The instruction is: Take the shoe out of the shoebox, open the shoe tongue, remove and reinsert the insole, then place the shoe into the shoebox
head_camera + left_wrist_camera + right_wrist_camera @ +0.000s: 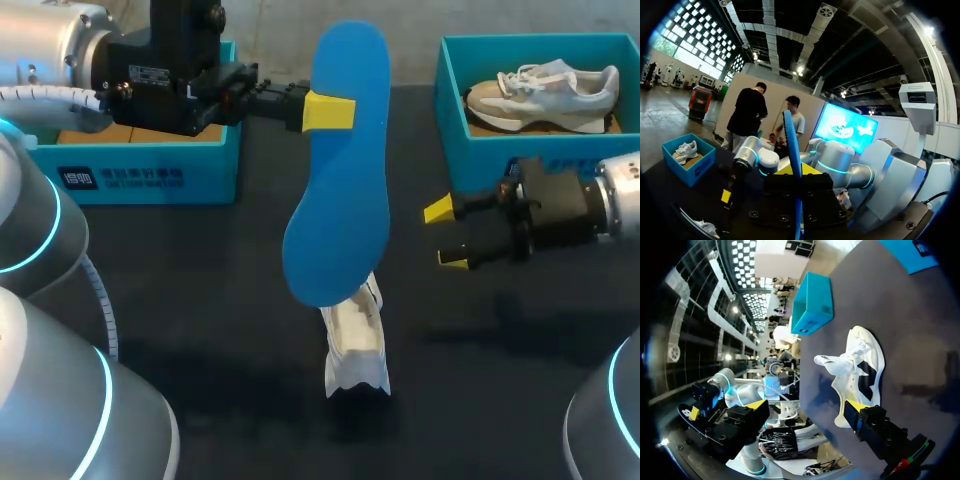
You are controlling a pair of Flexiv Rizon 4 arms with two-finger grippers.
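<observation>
— Head view: where's the insole (345, 170)?
— My left gripper (328, 111) has it pinched near one end. Its lower end hangs over the white shoe (355, 345) on the table (180, 260).
— And the right gripper (447, 236)?
— Fingers spread wide, near the front wall of the right shoebox (540, 150).

Shoe (355, 345) partly hidden behind insole (340, 170); right shoebox (480, 165) cut off.
</observation>
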